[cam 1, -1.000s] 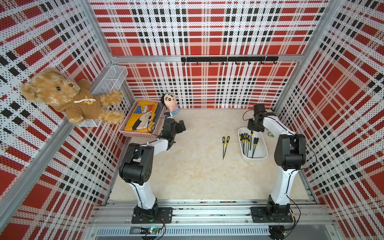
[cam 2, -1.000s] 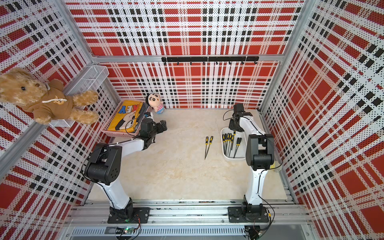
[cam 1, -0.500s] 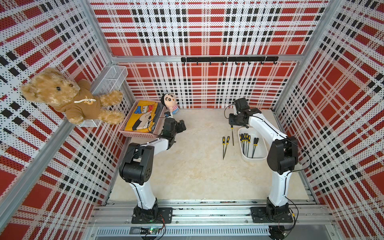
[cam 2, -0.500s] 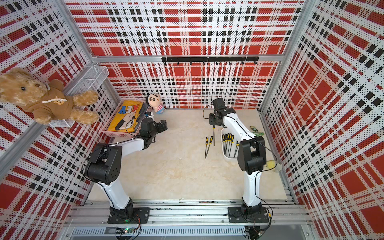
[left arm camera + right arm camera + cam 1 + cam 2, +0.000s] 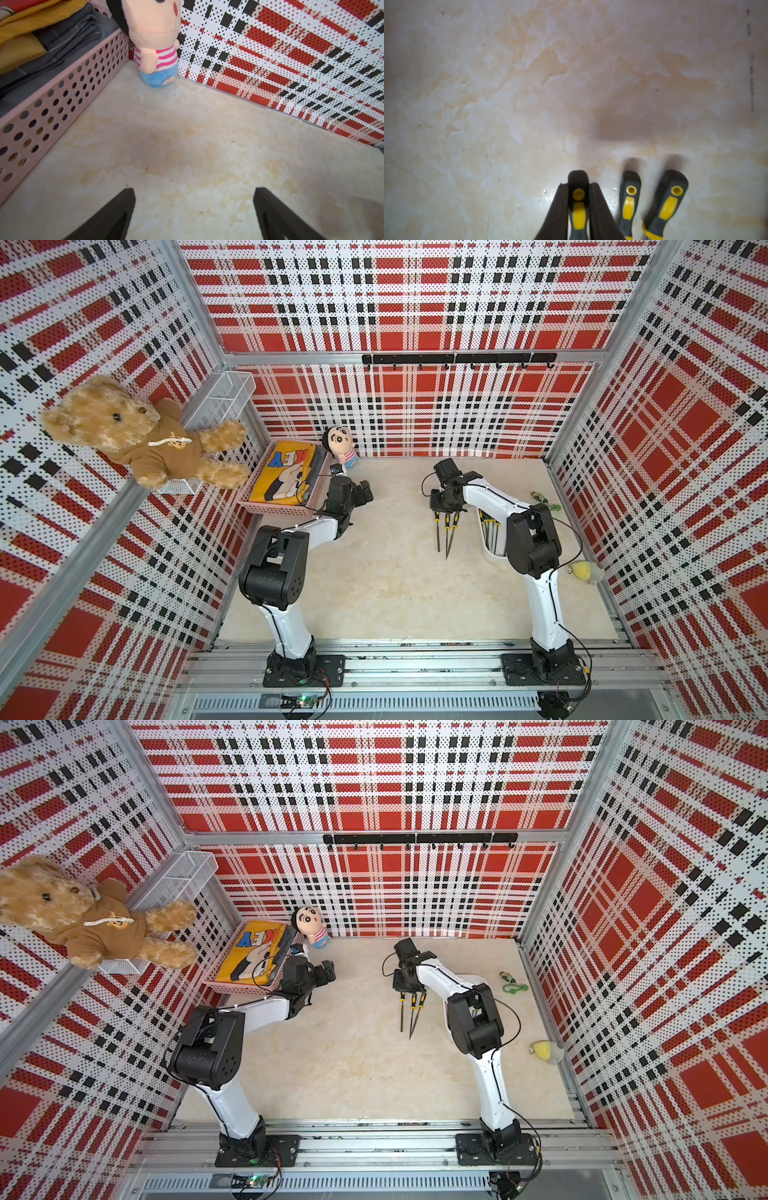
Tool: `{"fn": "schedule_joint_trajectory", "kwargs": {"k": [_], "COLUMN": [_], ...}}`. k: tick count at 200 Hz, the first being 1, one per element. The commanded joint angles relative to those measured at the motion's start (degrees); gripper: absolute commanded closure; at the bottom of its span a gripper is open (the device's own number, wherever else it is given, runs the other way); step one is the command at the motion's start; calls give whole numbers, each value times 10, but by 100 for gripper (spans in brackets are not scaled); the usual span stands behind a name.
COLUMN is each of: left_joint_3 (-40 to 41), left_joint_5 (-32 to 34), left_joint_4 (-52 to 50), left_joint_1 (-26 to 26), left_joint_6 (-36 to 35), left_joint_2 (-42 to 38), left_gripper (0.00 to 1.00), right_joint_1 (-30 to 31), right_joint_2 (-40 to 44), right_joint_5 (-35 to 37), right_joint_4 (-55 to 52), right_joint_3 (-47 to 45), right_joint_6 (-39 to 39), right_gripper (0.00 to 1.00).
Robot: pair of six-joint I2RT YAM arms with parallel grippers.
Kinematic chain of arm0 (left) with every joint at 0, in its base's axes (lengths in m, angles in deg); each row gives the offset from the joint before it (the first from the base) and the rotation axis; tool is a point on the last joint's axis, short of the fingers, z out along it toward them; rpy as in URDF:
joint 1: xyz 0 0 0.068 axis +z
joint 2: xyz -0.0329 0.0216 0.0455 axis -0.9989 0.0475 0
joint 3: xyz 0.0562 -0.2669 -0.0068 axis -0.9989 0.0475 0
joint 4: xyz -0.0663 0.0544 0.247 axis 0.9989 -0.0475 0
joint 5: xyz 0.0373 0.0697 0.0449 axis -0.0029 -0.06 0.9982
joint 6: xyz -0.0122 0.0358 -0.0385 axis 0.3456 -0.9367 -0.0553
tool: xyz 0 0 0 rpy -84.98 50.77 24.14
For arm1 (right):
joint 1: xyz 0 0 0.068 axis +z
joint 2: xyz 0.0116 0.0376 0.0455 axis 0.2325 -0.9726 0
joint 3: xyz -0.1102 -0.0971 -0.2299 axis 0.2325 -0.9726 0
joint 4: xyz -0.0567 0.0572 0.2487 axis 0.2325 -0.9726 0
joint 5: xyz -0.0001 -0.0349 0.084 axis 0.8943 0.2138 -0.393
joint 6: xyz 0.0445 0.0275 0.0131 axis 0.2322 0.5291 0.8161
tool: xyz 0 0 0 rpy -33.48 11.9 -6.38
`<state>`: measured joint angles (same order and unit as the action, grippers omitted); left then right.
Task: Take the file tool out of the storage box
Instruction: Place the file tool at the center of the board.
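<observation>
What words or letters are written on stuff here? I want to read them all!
"KEY": big letters on the yellow cloth in the pink basket.
Patch on the teddy bear: too small to read.
Handles of the file tools: no readable writing.

Slightly glossy marbled tabletop (image 5: 508, 83), matt rubbery file handle (image 5: 578, 209) (yellow plastic inlays), perforated plastic basket (image 5: 62, 104).

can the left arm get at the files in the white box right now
Probably not. The box sits on the far right, mostly covered by the right arm, whose elbow hangs over it. The left gripper is open but across the table by the pink basket.
</observation>
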<state>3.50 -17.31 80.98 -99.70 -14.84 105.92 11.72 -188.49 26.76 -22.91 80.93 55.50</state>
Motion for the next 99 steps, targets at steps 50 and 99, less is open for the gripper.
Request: {"fn": "schedule_joint_trajectory", "kwargs": {"k": [50, 99], "left_joint_3": [0, 5], "left_joint_5": [3, 3], "left_joint_4": [-1, 1], "left_joint_1": [2, 2], "left_joint_6": [-2, 1], "left_joint_2": [2, -1], "left_gripper": [4, 4], "right_joint_1": [5, 11], "right_joint_2": [-18, -22], "right_joint_5": [21, 35], "right_joint_4": [16, 18], "right_joint_3": [-25, -41], "right_joint_6": [6, 3], "right_gripper": [85, 83]}}
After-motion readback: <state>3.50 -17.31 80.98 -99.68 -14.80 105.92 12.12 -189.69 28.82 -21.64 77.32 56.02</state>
